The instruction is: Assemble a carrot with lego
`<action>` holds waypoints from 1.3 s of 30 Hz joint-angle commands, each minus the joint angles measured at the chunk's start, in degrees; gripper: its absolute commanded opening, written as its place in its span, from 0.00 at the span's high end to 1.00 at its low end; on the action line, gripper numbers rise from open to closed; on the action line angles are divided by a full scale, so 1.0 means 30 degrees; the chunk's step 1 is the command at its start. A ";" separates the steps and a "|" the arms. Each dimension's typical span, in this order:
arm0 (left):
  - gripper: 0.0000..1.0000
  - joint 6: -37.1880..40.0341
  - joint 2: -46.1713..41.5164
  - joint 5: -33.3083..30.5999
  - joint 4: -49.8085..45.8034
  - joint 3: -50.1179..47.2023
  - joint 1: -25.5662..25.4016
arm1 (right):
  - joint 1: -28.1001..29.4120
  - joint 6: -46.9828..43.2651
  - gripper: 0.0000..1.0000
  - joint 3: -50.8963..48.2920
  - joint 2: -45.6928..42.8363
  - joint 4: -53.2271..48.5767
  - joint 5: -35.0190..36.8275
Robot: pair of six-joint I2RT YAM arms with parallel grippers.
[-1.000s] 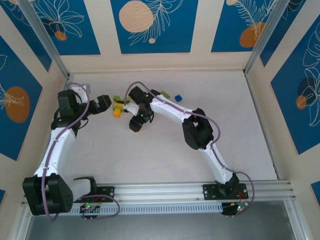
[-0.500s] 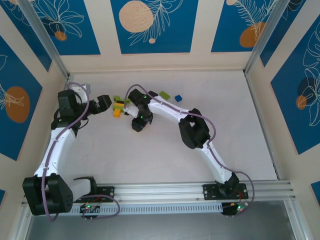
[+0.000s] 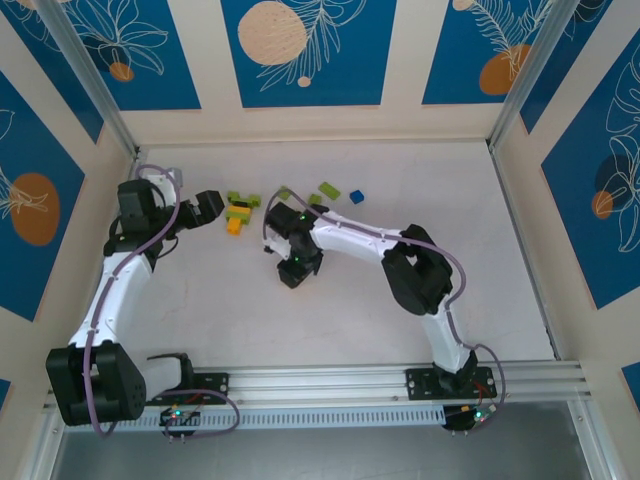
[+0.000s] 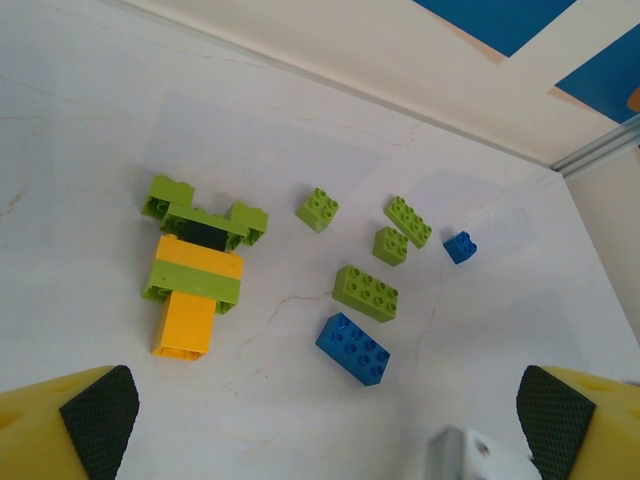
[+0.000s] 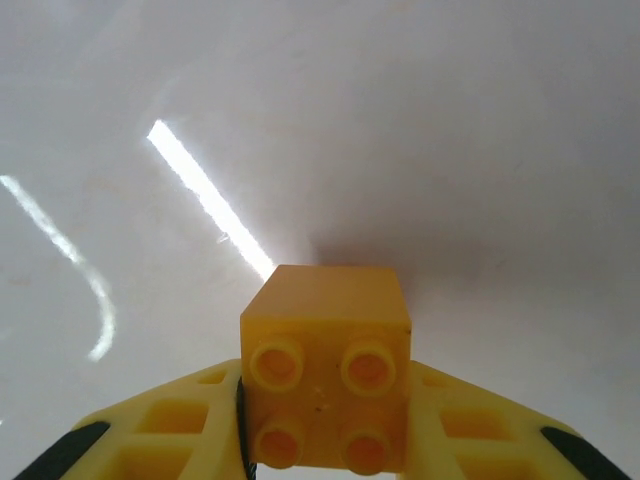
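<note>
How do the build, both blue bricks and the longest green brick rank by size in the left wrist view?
1. Build.
2. Large blue brick and longest green brick look alike; unranked.
3. Small blue brick.

2 white arms (image 3: 108, 290), black joints (image 3: 415, 278), purple cables (image 3: 150, 167), green lights (image 3: 177, 411); yellow gripper fingers (image 4: 30, 440) with black textured pads (image 4: 100, 410).

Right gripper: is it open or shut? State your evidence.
Shut on the orange brick; its fingers press both sides of it.
</note>
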 commanded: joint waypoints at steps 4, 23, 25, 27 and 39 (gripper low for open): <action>0.00 -0.0004 0.0072 0.0549 0.0286 0.0118 -0.0103 | 0.0901 0.1576 0.66 -0.0688 -0.1230 -0.0856 0.1590; 0.00 0.0077 0.0335 0.0500 0.0127 0.0234 -0.0153 | 0.1514 0.4444 0.60 -0.3161 -0.1296 0.0580 0.1665; 0.00 0.0077 0.0354 0.0515 0.0115 0.0236 -0.0156 | 0.1545 0.4679 0.58 -0.3370 -0.1381 0.0604 0.1749; 0.00 0.0077 0.0377 0.0539 0.0132 0.0236 -0.0160 | 0.1544 0.4876 0.55 -0.3674 -0.1583 0.0617 0.1727; 0.00 0.0136 0.0306 0.0611 0.0048 0.0294 -0.0211 | 0.1607 0.4609 0.34 -0.3053 -0.4421 -0.0240 0.1546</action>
